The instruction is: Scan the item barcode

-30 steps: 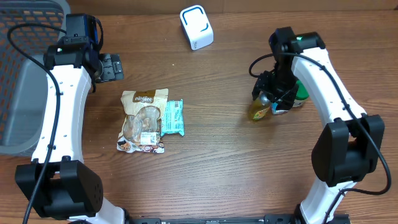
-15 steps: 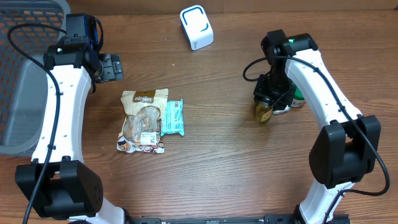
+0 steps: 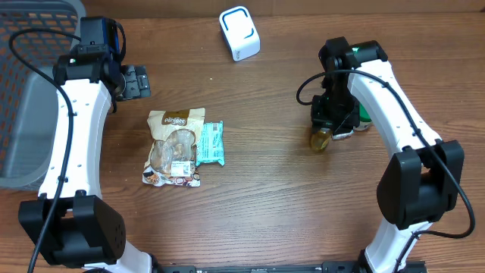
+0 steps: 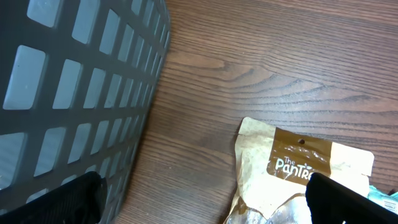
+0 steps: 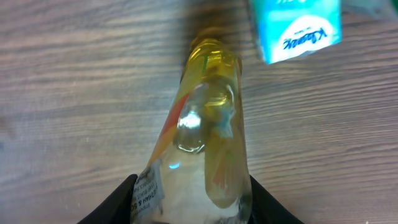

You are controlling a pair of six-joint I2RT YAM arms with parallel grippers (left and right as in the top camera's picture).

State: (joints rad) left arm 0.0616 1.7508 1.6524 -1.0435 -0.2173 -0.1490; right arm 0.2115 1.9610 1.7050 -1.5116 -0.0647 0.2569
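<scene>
Over the last second the right gripper (image 3: 328, 129) has drawn its jaws in from a wide gape, and they are now clamped on the bottle (image 5: 208, 124). The body of the bottle sits between the two fingers and its yellow neck points away ahead of them. From overhead the bottle looks shorter than it did, so it may be tipping up off the table (image 3: 258, 205), though that view is too small to be sure. For the task this reads as the grasp being made. The item is in hand, and the carry to the scanner and the turn of the label toward it are not yet done.

The white scanner box (image 3: 239, 32) stands well away from these jaws, off to one side.

The left gripper (image 3: 139, 81) has its jaws fully apart with nothing between them. The grey basket (image 4: 74, 81) is close by one finger, and the brown snack bag (image 4: 298, 162) lies just ahead.

By count there is one bottle, one scanner box, one basket and one snack bag. One teal packet (image 3: 211, 144) touches the bag's edge, and one blue-and-white packet (image 5: 295, 28) lies just past the bottle's neck.
</scene>
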